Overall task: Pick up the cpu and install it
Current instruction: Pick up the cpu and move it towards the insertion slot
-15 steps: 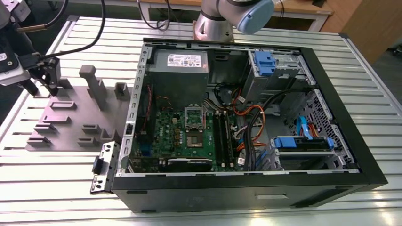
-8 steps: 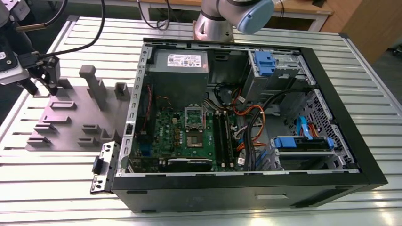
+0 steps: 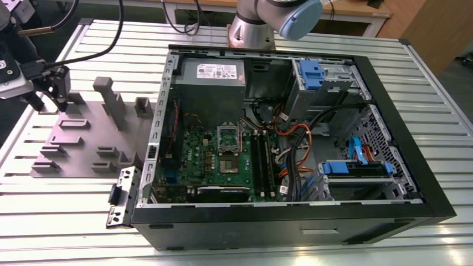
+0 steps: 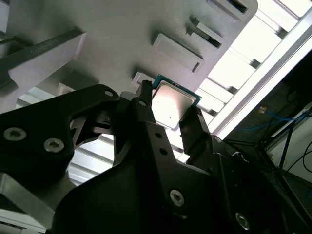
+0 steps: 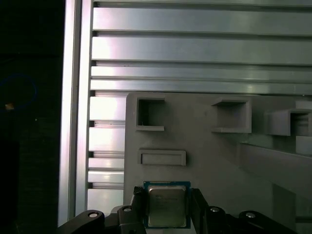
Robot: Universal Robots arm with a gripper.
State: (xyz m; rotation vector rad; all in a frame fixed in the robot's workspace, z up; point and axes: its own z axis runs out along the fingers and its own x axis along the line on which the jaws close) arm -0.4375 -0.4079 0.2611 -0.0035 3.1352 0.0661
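Desk [image 3: 436, 94] of ribbed aluminium slats carries the open black computer case [image 3: 296, 230] and, to the exterior view's left of it, a grey moulded fixture plate [image 3: 81, 144]. I see my black two-finger claw [image 3: 52, 91] over that plate's far corner, well apart from the case. Its jaws are drawn in on the small square silver-topped cpu [image 4: 173, 102] [image 5: 166, 204], pinching two opposite edges in both wrist views.

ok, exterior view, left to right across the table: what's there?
Claw gripping the chip → grey holder plate → computer case, and inside it: green circuit board → orange cables → wide blue bracket.
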